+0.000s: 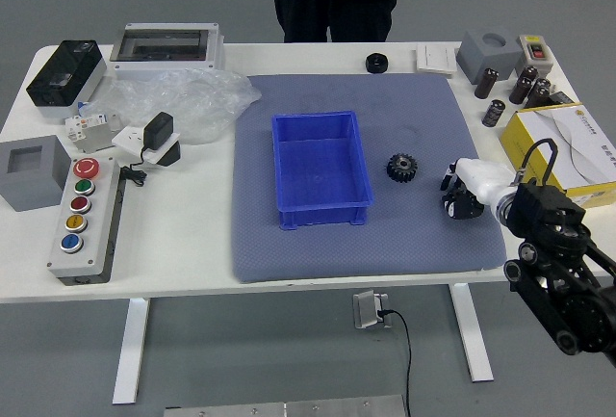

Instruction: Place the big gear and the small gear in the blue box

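Gear (401,168) sits on mat (289,256) between blue box (325,216) and right hand (478,184), whose grip I can't tell.

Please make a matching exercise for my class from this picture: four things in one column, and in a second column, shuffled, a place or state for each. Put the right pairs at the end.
Things
1. Blue box
2. Toothed black gear
3. Big red button
4. Plastic bag

Places and states
A. At the far end of a row of buttons
B. Crumpled and see-through
C. Open-topped, standing on the mat
D. Lying between a box and the robot's right hand

Right pairs: 1-C, 2-D, 3-A, 4-B
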`<state>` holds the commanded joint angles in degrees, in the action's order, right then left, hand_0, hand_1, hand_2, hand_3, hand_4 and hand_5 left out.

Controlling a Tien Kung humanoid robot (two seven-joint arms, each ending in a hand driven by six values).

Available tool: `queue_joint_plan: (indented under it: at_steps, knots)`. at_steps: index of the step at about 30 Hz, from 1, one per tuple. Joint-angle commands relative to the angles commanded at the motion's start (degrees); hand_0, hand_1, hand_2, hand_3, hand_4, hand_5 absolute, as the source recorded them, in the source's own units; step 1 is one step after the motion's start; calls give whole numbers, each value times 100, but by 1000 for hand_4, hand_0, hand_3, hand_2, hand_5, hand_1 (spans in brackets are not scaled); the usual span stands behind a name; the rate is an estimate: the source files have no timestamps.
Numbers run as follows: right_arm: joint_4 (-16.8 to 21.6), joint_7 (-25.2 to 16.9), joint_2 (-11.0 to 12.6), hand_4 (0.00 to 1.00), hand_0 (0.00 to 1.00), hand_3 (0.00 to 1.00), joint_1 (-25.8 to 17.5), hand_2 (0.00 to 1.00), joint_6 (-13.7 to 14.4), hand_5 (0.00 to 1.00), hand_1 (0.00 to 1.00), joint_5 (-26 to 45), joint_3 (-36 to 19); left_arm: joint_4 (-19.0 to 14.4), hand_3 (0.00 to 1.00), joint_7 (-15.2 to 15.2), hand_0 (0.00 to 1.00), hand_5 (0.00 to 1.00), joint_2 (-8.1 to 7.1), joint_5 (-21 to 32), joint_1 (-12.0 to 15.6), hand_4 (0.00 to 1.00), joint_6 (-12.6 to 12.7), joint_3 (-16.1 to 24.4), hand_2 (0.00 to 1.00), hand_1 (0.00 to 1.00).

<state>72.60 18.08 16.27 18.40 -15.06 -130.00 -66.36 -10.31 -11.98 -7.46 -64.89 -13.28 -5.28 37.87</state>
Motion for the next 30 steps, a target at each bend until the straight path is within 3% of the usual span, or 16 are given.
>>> queue_joint_plan:
  at_steps: [29,30]
  knots:
    - [50,18,6,492,594,559,63,501,-3,72,439,0,-214,0,675,-13,780,246,-3,-49,4,546,-4,36,740,749]
    - [95,28,11,544,617,652,59,662,-57,151,553,0,-266,0,675,-12,780,245,-4,-48,1,546,-3,38,740,749]
